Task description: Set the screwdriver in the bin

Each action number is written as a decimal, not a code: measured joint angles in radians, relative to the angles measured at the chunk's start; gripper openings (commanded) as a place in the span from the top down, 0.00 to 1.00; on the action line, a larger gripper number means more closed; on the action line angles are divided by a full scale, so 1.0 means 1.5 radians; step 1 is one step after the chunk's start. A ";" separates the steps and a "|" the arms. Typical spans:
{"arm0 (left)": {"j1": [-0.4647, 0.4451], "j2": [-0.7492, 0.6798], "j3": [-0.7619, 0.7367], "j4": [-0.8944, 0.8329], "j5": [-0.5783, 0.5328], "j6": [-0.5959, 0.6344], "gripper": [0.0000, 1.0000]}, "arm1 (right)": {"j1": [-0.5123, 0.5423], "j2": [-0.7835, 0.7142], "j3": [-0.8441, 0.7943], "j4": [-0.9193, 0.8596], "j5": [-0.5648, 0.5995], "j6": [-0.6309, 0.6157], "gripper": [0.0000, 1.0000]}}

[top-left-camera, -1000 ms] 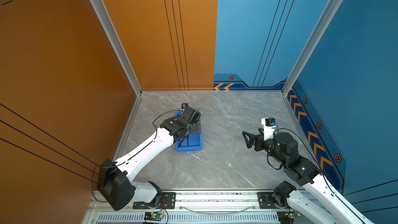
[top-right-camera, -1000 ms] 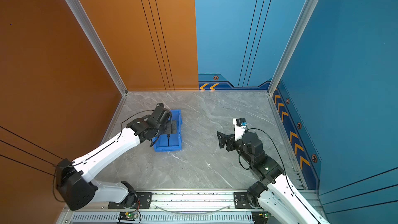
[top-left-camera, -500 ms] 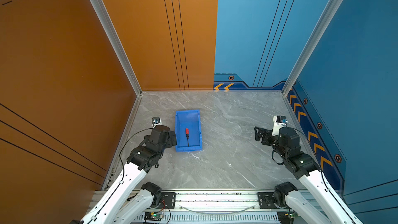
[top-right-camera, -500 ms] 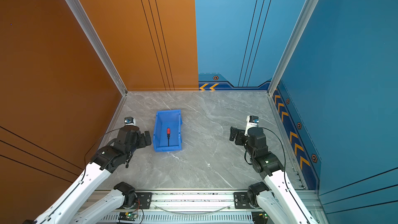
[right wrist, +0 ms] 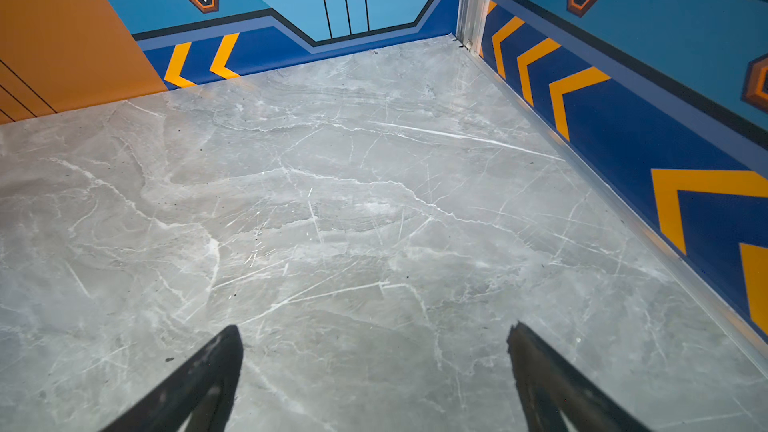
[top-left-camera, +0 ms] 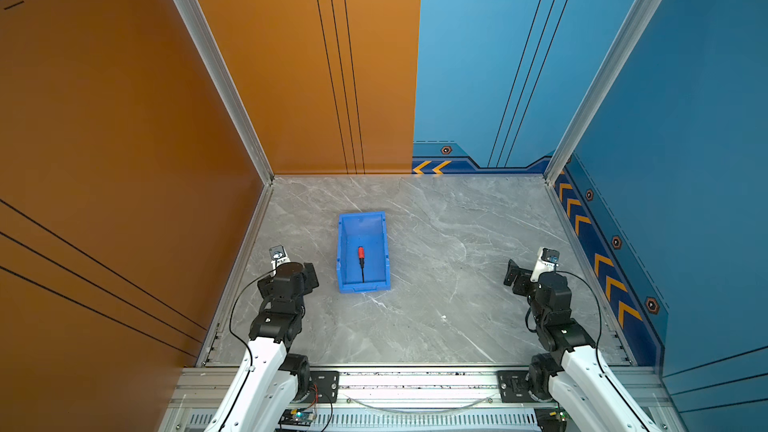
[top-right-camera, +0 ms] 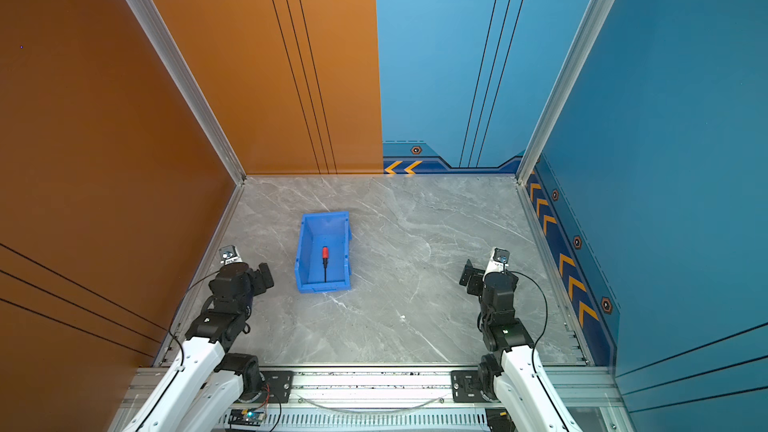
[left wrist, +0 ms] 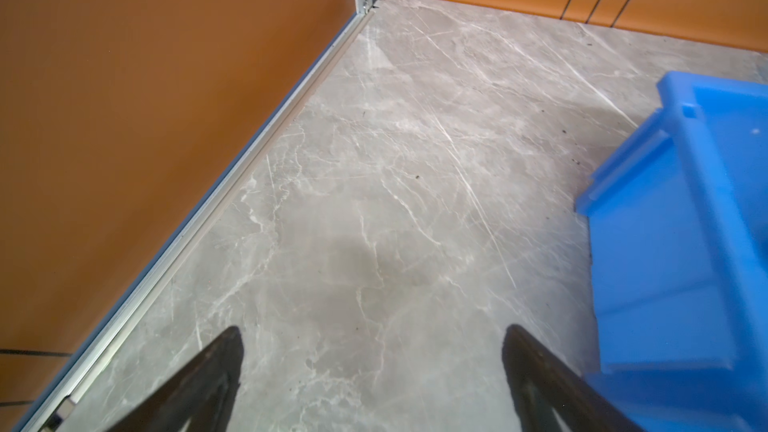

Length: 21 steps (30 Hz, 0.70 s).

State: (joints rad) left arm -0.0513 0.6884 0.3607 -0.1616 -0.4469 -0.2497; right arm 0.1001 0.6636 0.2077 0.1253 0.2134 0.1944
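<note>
Seemingly done: screwdriver (top-left-camera: 361,260) inside blue bin (top-left-camera: 361,223); left gripper (left wrist: 370,338) and right gripper (right wrist: 374,338) gape empty (a stray swing could shove it).

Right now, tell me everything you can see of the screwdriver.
The screwdriver is small and slim: short orange-red handle, black collar, thin black shaft. In both top views it lies flat on the floor of the blue bin, lengthwise, handle toward the back wall, tip near the low front lip. Only the bin touches it; tip type too small to tell.
</note>
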 measured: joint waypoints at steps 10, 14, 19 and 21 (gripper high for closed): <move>0.022 0.158 -0.061 0.223 0.030 0.069 0.02 | -0.036 0.239 0.000 0.214 -0.053 -0.074 0.00; 0.022 0.237 -0.061 0.296 0.057 0.081 0.02 | -0.053 0.336 0.012 0.296 -0.071 -0.081 0.00; 0.022 0.298 -0.060 0.393 0.077 0.092 0.02 | -0.056 0.448 0.054 0.396 -0.090 -0.085 0.00; 0.022 0.319 -0.060 0.435 0.085 0.097 0.02 | -0.056 0.487 0.064 0.442 -0.090 -0.085 0.00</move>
State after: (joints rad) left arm -0.0185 1.1675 0.2714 0.4908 -0.3199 -0.1036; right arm 0.0166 1.3933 0.3031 0.7887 0.0780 0.0666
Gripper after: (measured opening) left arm 0.979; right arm 0.999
